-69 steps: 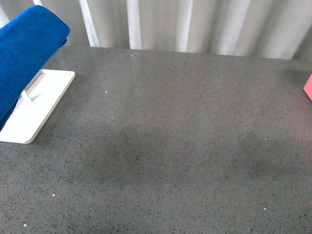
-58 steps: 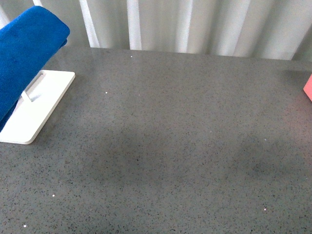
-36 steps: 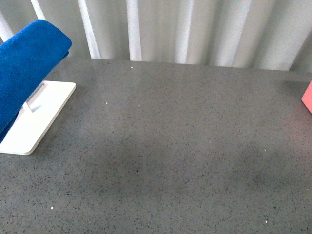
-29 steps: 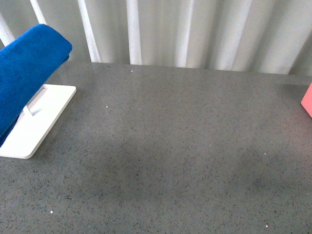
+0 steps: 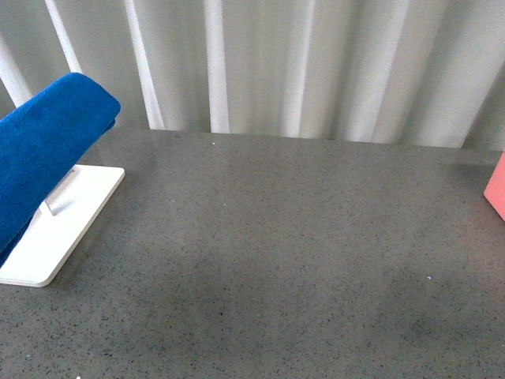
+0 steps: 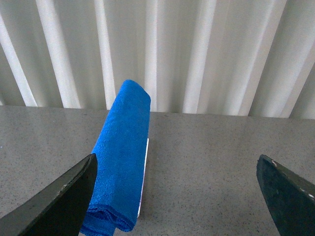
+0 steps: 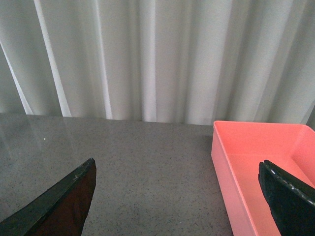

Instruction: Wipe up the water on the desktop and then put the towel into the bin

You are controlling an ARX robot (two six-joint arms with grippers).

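Left wrist view: left gripper (image 6: pixel 176 164) is spread wide, both dark fingers (image 6: pixel 59 201) at the frame's lower corners, nothing between them. Towel (image 6: pixel 123 162) sits beyond the fingers as a long folded strip, tilted, its high end toward the curtain (image 6: pixel 206 54). A white sliver of tray (image 6: pixel 146 182) shows beside it.

Right wrist view: right gripper (image 7: pixel 177 164) is also spread wide and holding nothing. Bin (image 7: pixel 256 162) is ahead of it, open-topped and resting on the tabletop (image 7: pixel 147 167). No contents show in the part visible. One finger overlaps the bin's near end in the picture; cannot tell if they touch.

Front view: neither arm shows. Towel is at the tabletop's far-left corner, over the tray and sloping up off it on a rod (image 5: pixel 59 193). Its low end runs off the left of the frame. Only a corner of the bin shows, at the right edge, well apart from the towel. Between them is bare speckled grey. Two faint darker patches lie on the near half; cannot tell wet from shadow. Pleated white curtain runs along the far edge.
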